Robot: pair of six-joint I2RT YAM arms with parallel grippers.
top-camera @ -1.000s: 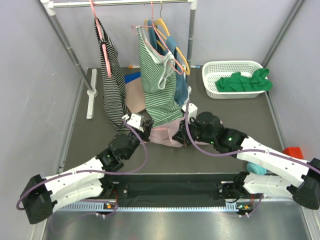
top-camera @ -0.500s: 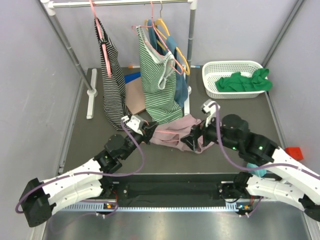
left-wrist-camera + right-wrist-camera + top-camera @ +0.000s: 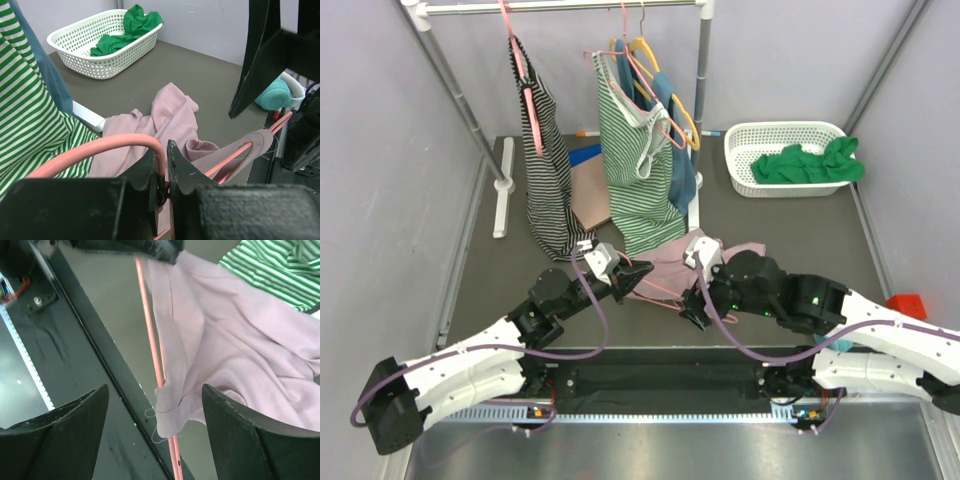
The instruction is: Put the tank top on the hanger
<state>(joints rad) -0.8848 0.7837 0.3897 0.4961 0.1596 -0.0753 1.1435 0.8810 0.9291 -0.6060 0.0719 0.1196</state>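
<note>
The dusty-pink tank top (image 3: 670,262) lies crumpled on the dark table, just in front of the hanging striped clothes. My left gripper (image 3: 625,272) is shut on the salmon-pink hanger (image 3: 665,293) at the base of its hook (image 3: 100,147). In the left wrist view the tank top (image 3: 170,115) lies beyond my gripper (image 3: 166,150). One ribbed strap (image 3: 167,415) wraps the hanger's thin arm (image 3: 150,330). My right gripper (image 3: 155,390) is open, one finger on each side of that strap and touching nothing. In the overhead view it (image 3: 695,303) hovers at the hanger's near end.
A rack (image 3: 560,6) at the back carries a black-striped top (image 3: 545,170), a green-striped top (image 3: 635,150) and a yellow hanger (image 3: 665,85). A white basket (image 3: 745,175) at the right holds green cloth (image 3: 805,165). A teal object (image 3: 277,95) sits near the right arm's base.
My right gripper let go of the tank top, swung out right, then came back left and lower with its jaws open round the strap. The left gripper shifted slightly right with the hanger.
</note>
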